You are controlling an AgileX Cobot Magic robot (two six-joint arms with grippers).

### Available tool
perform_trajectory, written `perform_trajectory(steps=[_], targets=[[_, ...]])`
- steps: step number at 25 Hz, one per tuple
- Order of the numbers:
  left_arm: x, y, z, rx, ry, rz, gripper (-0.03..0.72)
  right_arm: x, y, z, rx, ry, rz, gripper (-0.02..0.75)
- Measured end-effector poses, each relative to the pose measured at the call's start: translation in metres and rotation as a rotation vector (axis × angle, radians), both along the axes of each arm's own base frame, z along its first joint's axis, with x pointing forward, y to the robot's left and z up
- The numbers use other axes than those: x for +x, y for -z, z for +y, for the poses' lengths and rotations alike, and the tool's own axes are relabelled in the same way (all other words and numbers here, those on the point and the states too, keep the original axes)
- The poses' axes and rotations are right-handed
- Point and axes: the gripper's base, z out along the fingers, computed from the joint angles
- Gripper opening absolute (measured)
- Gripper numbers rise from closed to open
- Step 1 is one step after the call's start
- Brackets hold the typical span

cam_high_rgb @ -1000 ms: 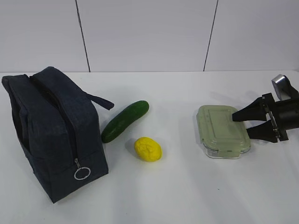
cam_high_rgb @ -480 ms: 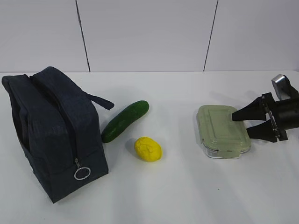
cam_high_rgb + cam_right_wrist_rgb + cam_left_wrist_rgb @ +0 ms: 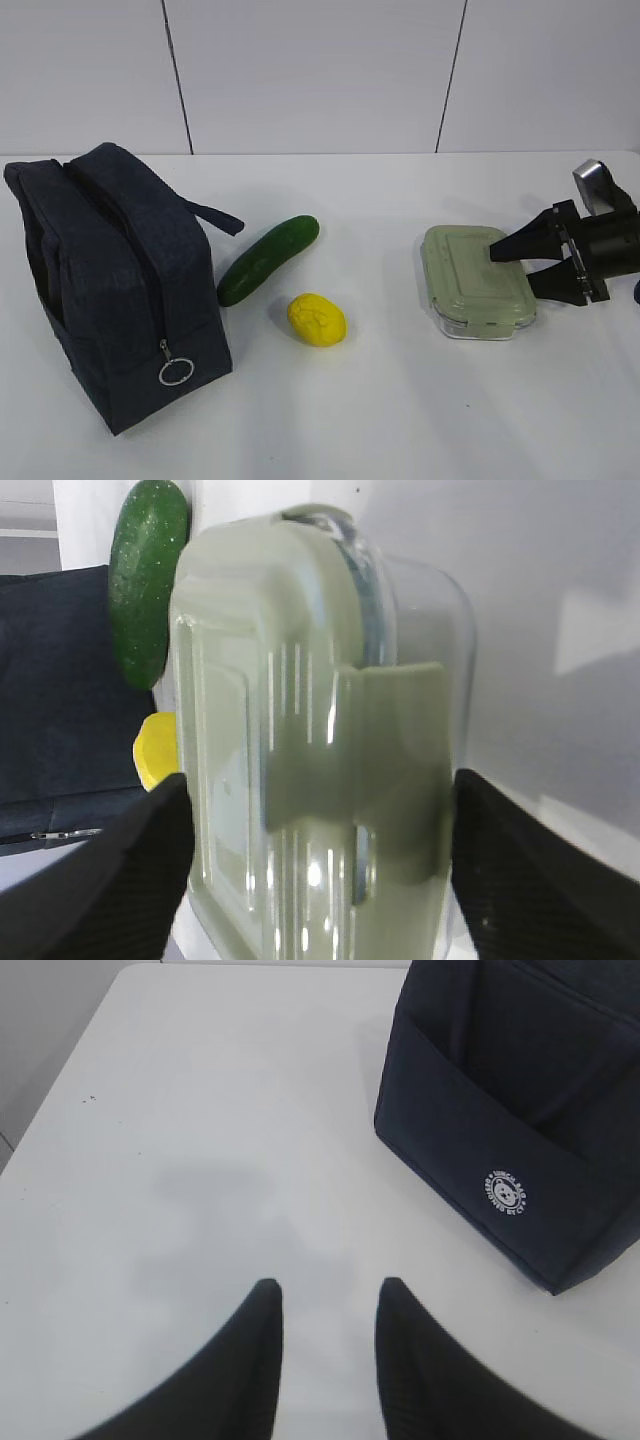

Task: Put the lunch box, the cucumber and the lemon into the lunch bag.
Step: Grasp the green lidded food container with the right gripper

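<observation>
One lunch box, one cucumber, one lemon, one lunch bag, all on the white table. Bag stood at left, zipper ring hanging on its near end. Cucumber lay just right of the bag, lemon near it, on the near side, not touching. Lunch box sat well right of both, lid on. Right gripper was at the box's right end, jaws apart and straddling it, one finger over the lid, one low beside the wall; not clamped. Left gripper hovered over bare table beside the bag's logo side, fingers apart, holding nothing.
</observation>
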Motion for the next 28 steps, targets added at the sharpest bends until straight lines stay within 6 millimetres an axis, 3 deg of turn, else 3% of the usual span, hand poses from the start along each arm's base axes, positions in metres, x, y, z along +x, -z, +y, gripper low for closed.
perform_trajectory(steps=[8, 28], targets=[[0.0, 0.0, 0.0, 0.0, 0.0, 0.0, 0.239, 0.0, 0.012, 0.0, 0.009, -0.003, 0.03, 0.596], [0.0, 0.0, 0.0, 0.0, 0.0, 0.0, 0.239, 0.001, 0.012, 0.0, 0.021, 0.018, 0.049, 0.595]])
